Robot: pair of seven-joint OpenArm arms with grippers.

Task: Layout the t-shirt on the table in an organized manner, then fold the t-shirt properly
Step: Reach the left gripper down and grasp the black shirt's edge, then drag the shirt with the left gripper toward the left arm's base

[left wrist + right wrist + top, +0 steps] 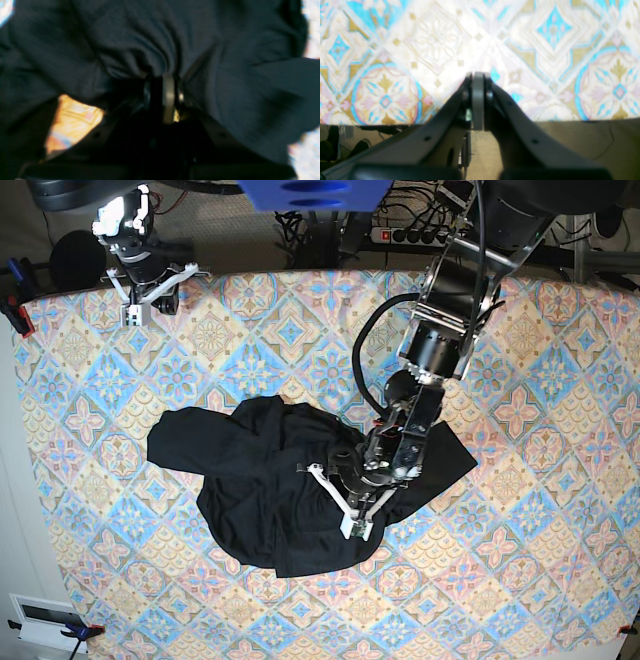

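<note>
Across most of the base view spreads my desk [520, 580], covered in a cloth of pastel blue, pink and yellow floral diamonds. On it, slightly toward the near side of the middle, lies the black t-shirt [250, 490], the only garment here. It sits in a crumpled, rounded heap rather than flat: one lobe of fabric juts out toward the side of my right arm, and a pointed flap reaches out the opposite way under my left arm. Folds and ridges run through the bulk of it, and I cannot tell sleeve from body in the mass.

My left arm comes down from the far edge and bends low over the shirt. My left hand [162, 82] is down in the cloth, and from its wrist camera I see dark fabric gathered into radiating creases that converge right at my fingertips, which are pinched together on a bunch of the t-shirt. A patch of the patterned cloth shows through a gap beneath the fabric.

My right hand [478, 80] is well apart from the shirt, up by the far corner of the desk. Its two fingers are pressed flat together with nothing between them, poised over bare patterned cloth near the desk's edge.
</note>
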